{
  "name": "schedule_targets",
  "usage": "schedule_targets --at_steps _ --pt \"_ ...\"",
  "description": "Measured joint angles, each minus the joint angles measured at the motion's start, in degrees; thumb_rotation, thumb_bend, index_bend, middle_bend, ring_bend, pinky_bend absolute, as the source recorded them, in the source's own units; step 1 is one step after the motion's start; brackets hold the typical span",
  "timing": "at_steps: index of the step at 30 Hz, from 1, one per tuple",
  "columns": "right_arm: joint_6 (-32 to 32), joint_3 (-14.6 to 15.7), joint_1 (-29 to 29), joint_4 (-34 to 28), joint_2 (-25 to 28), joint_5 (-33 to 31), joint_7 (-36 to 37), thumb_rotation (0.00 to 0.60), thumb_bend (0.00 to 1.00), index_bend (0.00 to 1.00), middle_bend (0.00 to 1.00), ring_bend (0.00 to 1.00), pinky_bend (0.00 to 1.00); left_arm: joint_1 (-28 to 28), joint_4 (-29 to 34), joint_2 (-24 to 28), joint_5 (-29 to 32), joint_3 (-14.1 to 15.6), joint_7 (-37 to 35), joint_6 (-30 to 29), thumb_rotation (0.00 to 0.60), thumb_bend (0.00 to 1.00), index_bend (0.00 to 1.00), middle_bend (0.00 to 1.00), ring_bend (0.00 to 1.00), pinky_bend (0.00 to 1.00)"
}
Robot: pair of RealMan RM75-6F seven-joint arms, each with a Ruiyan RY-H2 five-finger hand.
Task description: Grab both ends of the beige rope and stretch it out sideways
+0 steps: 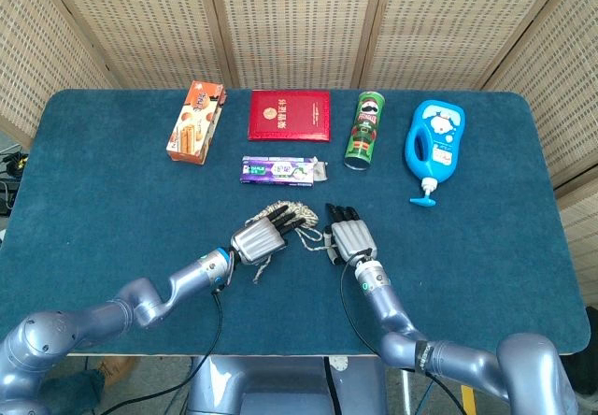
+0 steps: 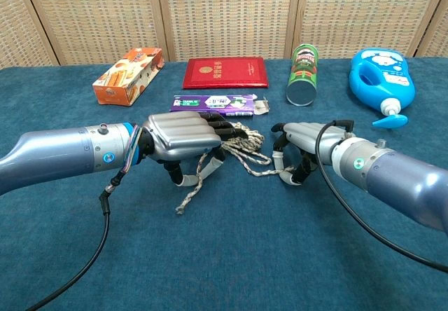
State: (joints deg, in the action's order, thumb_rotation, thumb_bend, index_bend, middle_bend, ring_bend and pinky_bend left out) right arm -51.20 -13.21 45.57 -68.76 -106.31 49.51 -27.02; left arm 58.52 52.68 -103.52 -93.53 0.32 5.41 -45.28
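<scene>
So the beige rope (image 2: pixel 241 146) is lying in a loose tangle near the front-middle of the table (image 1: pixel 486 247), right between the two hands. One frayed tail of it trails down toward the front edge under the left hand (image 2: pixel 183 134).

The left hand sits palm-down on the left part of the pile, fingers (image 2: pixel 222 126) curled over the strands, and the rope runs up under the palm in the chest view. It looks like it's gripping that end, though the palm hides the actual contact, so I can't say for sure. The right hand (image 2: pixel 302 143) is just beside the right edge of the tangle, fingers bent down with the tips on the cloth, and a strand of rope reaches its fingertips. Whether it's actually pinching that strand, I can't tell from either view.

Further back on the table, well apart from the hands: a purple packet (image 1: pixel 280 170) lies flat just behind the rope. Behind that, in a row from left to right, there's an orange snack box (image 1: pixel 197 121), a red booklet (image 1: pixel 290 115), a green chip can (image 1: pixel 365 130) lying on its side, and a blue bottle (image 1: pixel 434 144) lying flat with its nozzle pointing to the front. A woven screen (image 1: pixel 299 22) stands behind the table.
</scene>
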Motion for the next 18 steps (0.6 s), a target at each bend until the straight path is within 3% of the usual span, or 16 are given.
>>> schedule_targets --at_steps 18 --pt "-1.1 0.3 -0.5 -0.2 0.5 0.8 0.0 0.600 0.47 0.68 0.00 0.00 0.00 -1.2 0.2 1.4 0.1 0.6 -0.6 -3.1 0.600 0.45 0.73 0.00 0.00 0.00"
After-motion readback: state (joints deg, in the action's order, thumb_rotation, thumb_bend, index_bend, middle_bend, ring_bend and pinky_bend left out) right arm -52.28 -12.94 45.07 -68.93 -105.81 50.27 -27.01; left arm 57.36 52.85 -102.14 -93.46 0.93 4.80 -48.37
